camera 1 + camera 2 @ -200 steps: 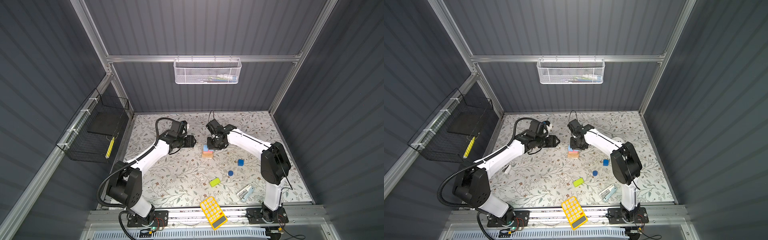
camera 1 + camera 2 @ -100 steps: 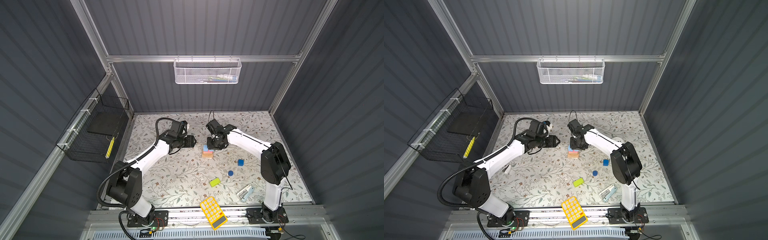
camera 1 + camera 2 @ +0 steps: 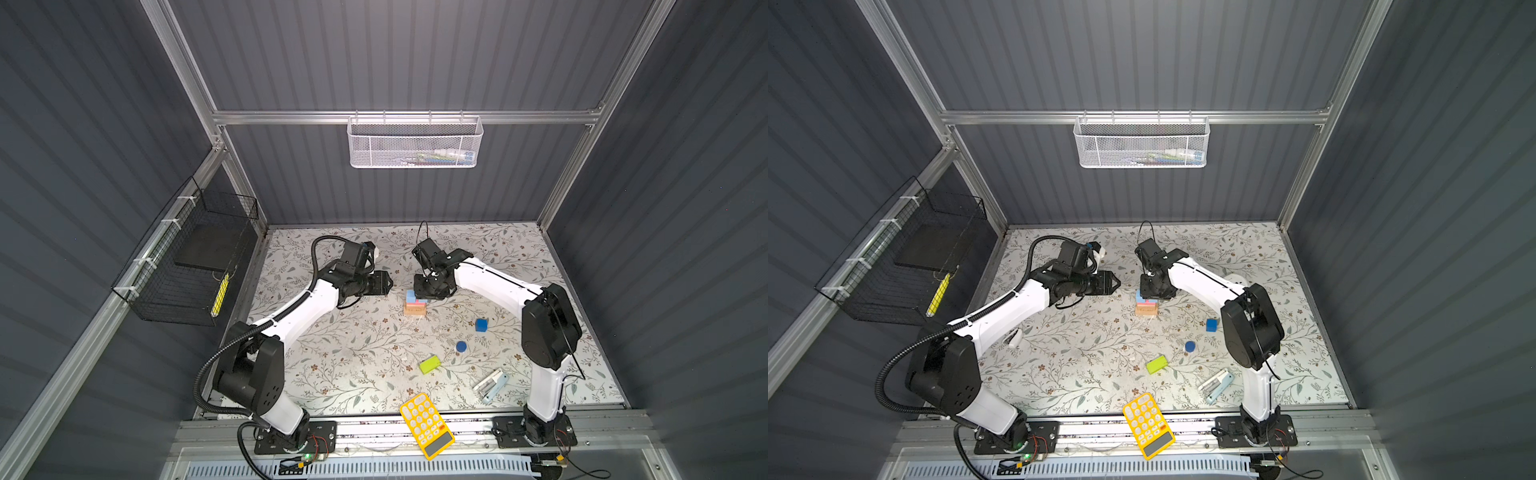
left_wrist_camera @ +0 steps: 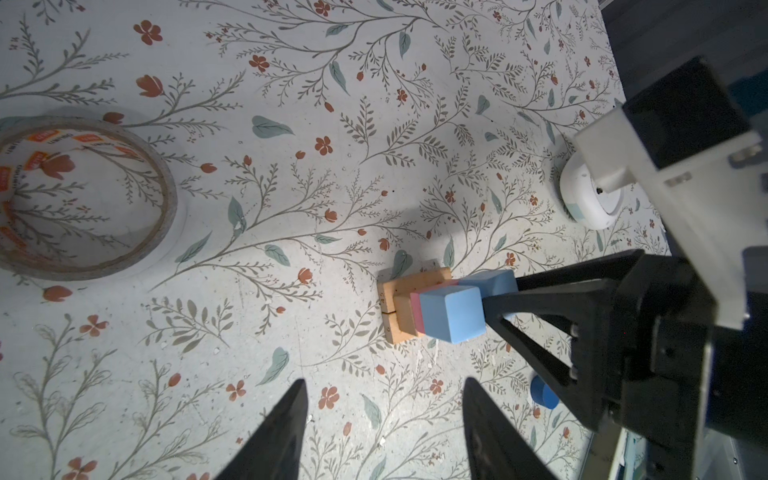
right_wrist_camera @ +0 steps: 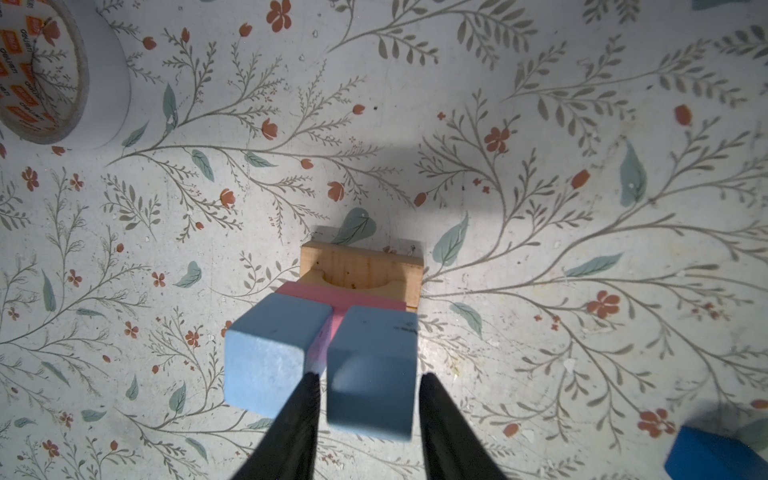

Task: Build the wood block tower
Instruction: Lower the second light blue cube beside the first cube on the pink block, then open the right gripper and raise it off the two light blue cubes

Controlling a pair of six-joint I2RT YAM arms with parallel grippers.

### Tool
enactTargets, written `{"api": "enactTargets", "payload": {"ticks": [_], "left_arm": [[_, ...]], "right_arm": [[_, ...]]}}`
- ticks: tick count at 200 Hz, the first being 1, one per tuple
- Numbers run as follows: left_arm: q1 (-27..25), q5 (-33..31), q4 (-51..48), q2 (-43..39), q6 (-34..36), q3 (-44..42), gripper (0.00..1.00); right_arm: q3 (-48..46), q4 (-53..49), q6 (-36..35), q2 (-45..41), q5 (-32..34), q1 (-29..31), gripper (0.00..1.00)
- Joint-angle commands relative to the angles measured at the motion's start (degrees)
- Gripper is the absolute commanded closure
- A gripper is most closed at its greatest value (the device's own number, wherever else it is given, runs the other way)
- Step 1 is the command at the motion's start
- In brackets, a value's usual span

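Tan wood at the base of the tower [image 3: 414, 305], middle of the worktop [image 3: 353, 353]: tan bars [image 5: 361, 266] lowest, pink bar [image 5: 340, 299] laid over them, two light-blue cubes [image 5: 270, 353] side by side on the pink, narrow gap between. Straddling one of them, the cube under the tool [image 5: 372, 374]: right tool [image 5: 369, 376], one finger down in the gap, the other along the outer face. Pinching or just slack: cannot tell. Off to the side, left tool [image 4: 384, 380] spread apart, nothing in it, near the stack, not touching.

Loose on the worktop, well apart from the tower: lime-green bar [image 3: 429, 364], dark-blue cube [image 3: 481, 324], dark-blue cylinder [image 3: 461, 346].

Handling, as judged: small, light, rigid, no give; painted faces likely a bit slick. Best pinched across two flat parallel faces, bar at mid-length across its narrow width, cylinder across its round side. Nothing fixing the layers together, so probably easy to knock: straight up on leaving, gentle set-down for whatever goes on next.
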Motion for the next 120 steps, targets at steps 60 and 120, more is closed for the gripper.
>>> {"api": "enactTargets", "payload": {"ticks": [60, 120], "left_arm": [[0.5, 1.5, -0.4, 0.9, -0.1, 0.7, 0.41], [0.5, 2.1, -0.4, 1.1, -0.3, 0.7, 0.41]], "right_arm": [[0.6, -0.9, 0.6, -2.1, 1.6, 0.4, 0.56], [-0.2, -0.4, 0.9, -3.6, 1.6, 0.4, 0.54]]}}
